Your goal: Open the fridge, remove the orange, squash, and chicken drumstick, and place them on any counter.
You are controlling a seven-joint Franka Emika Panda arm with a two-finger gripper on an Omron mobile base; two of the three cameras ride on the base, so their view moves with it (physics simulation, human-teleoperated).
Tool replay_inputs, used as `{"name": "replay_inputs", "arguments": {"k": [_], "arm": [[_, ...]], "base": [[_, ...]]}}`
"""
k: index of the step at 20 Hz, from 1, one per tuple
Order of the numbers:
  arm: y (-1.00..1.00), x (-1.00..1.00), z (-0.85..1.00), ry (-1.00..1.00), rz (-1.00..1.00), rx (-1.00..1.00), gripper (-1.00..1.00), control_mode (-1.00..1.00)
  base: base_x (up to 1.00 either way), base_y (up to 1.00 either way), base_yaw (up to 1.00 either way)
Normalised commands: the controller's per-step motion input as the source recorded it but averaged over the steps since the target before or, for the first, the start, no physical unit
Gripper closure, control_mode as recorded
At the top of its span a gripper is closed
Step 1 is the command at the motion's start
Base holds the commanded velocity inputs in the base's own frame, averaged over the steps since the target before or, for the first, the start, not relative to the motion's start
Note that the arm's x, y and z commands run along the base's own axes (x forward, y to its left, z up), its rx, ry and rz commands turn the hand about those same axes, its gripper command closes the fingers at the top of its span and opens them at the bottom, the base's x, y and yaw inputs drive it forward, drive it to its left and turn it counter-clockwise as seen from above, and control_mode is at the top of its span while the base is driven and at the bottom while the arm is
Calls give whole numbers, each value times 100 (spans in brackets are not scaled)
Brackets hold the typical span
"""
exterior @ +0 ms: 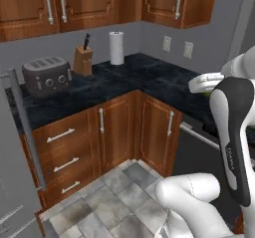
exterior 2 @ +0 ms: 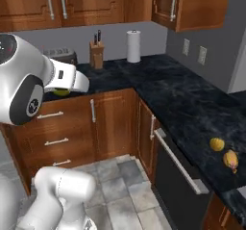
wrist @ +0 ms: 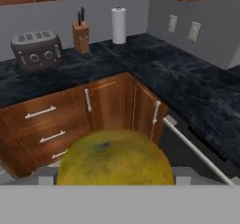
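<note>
Tool (wrist: 115,181) gripping orange (wrist: 115,156), black counter (wrist: 187,87) beyond, toaster (wrist: 36,49) left

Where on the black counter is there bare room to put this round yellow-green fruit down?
The counter is bare along the right-hand run, from the corner by the paper towel roll down toward the two yellow pieces near its front end. It is crowded on the left: toaster and knife block.

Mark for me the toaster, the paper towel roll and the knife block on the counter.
toaster (exterior: 47,75): left base view, middle of its front face.
paper towel roll (exterior 2: 133,46): right base view, middle of the white roll.
knife block (wrist: 81,37): hand view, middle of the wooden body.
</note>
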Motion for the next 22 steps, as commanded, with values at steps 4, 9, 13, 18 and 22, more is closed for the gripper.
{"name": "replay_inputs", "arguments": {"k": [4, 9, 13, 18, 22], "arm": [[0, 0, 0, 0, 0, 0, 100, 100], [0, 0, 0, 0, 0, 0, 100, 100], [0, 0, 0, 0, 0, 0, 100, 100], [0, 0, 0, 0, 0, 0, 100, 100], [0, 0, 0, 0, 0, 0, 100, 100]], "base": [[0, -66, -52], [-15, -28, -54], [-26, -3, -49], [-5, 1, -48], [0, 13, -46]]}}
